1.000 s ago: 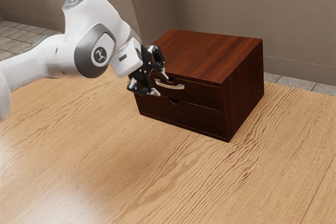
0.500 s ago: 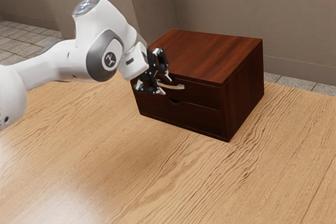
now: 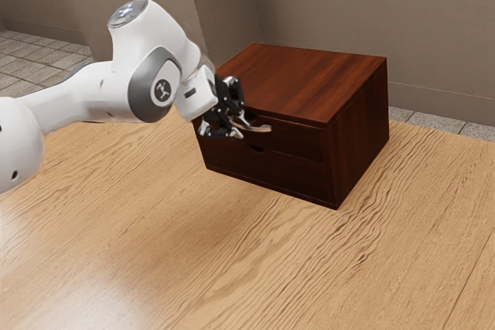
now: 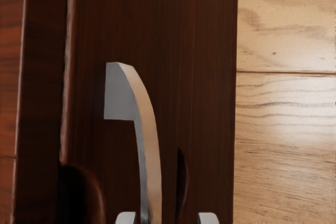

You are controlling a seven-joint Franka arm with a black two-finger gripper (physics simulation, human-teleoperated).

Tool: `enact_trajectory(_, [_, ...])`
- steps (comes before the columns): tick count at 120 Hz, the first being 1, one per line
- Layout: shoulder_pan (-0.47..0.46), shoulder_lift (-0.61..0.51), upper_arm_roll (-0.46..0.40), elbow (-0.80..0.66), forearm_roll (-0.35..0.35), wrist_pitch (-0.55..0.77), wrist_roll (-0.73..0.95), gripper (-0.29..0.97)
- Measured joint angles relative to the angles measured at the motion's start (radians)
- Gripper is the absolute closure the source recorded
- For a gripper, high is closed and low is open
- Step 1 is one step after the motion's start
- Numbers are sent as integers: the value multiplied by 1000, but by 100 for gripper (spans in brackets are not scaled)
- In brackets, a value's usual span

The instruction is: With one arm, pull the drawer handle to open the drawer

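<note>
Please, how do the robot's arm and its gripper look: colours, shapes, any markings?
The arm has smooth, rounded white segments with grey joint covers; one cover bears a small round dark emblem. A white block carries the gripper, black and angular, with two fingers ending in pale pads.

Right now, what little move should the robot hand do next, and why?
Probably squeeze shut on the handle. In the wrist view it runs between the two fingertips, with a gap beside one, so the gripper likely has no firm hold yet. The top drawer looks flush with the cabinet, so pulling should wait for the grip.
</note>
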Motion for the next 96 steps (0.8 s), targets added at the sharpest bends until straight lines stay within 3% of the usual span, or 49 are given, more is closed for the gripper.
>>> enact_trajectory(96, [1,-99,1,-129,-24,-2,-4,72])
